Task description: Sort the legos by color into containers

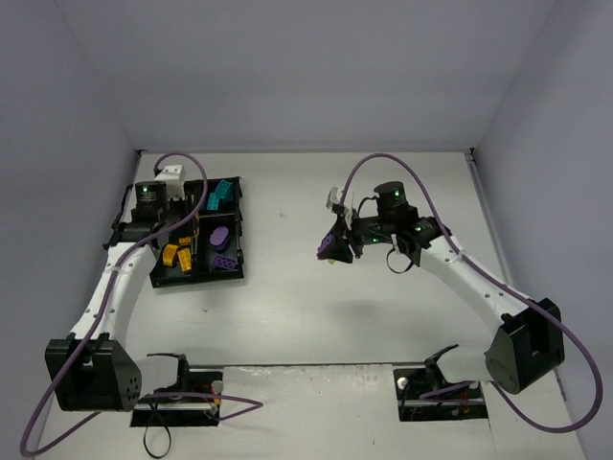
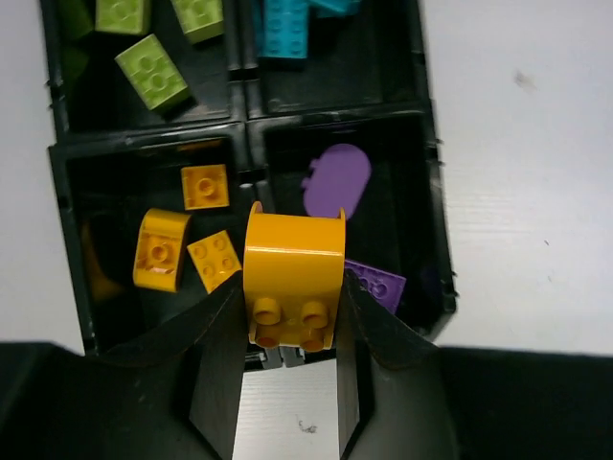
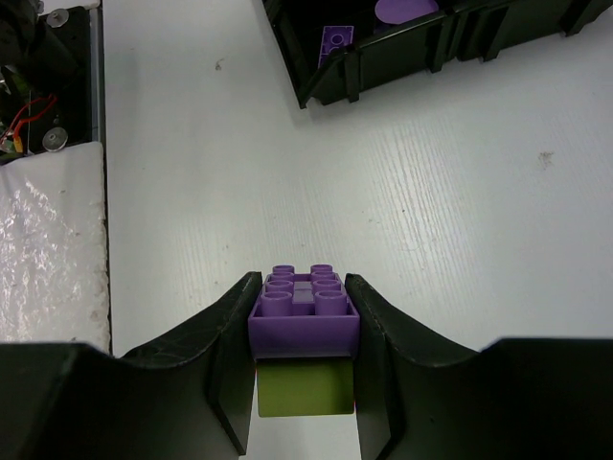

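The black tray [image 2: 249, 125] holds the four containers: yellow-green legos [image 2: 151, 69] far left, cyan [image 2: 285, 29] far right, orange [image 2: 206, 187] near left, purple, with the oval piece [image 2: 337, 180], near right. My left gripper [image 2: 292, 321] is shut on an orange curved brick [image 2: 292, 259] above the tray's near side; in the top view the left gripper [image 1: 184, 240] hangs over the tray [image 1: 239, 225]. My right gripper [image 3: 305, 316] is shut on a purple brick [image 3: 305, 331] stacked on a yellow-green brick [image 3: 305, 388], above bare table right of the tray [image 3: 383, 57]. The top view shows the right gripper [image 1: 330, 249] mid-table.
Grey walls enclose the white table on three sides. Two black arm mounts [image 1: 177, 393] [image 1: 441, 388] sit at the near edge. A white pad [image 3: 48, 249] lies at the left of the right wrist view.
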